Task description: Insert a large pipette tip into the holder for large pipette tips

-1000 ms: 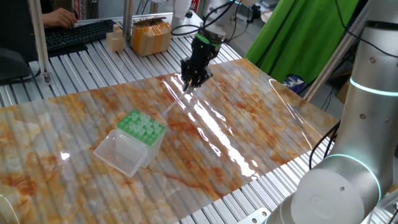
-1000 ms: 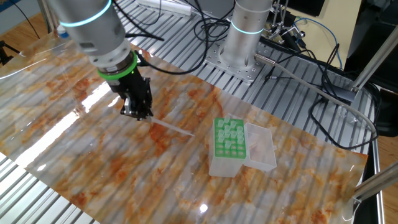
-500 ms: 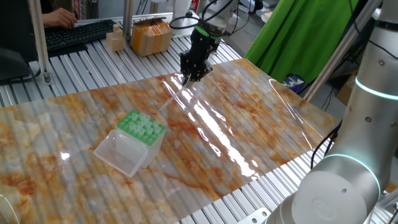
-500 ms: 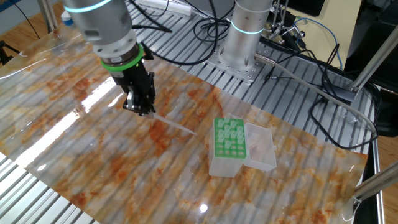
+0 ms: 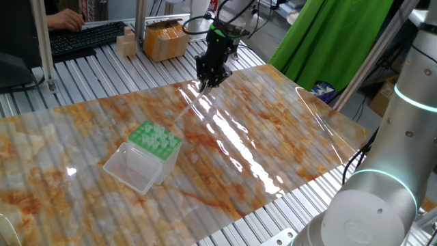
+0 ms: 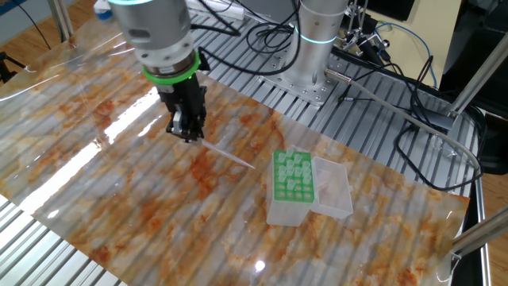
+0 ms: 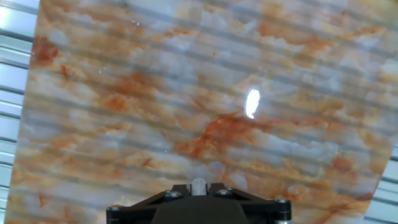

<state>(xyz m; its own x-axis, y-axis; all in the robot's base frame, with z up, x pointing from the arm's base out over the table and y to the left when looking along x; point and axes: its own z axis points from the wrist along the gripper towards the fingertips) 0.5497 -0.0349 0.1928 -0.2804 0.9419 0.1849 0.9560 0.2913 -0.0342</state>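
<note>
The large pipette tip (image 6: 228, 156) hangs above the tabletop (image 6: 119, 199), pinched at its wide end between the fingers (image 6: 190, 137) and slanting down toward the side where the holder (image 6: 295, 187) stands. In one fixed view the tip (image 5: 190, 102) shows only as a faint pale line below the fingers (image 5: 205, 83), so its point cannot be placed exactly; it seems to be well above the marbled surface. The hand view shows a small whitish end (image 7: 198, 185) seated between the dark finger parts at the bottom edge, which fits a narrow grip on the thick end. Held there, the tapered end is left free to enter a hole. The holder sits well apart from the hand, its green rack (image 5: 156, 138) facing up and its clear lid (image 5: 134, 167) folded open flat beside it, so the holes are exposed from above. The slanted tip will probably need to be brought upright over the rack before it goes in.
</note>
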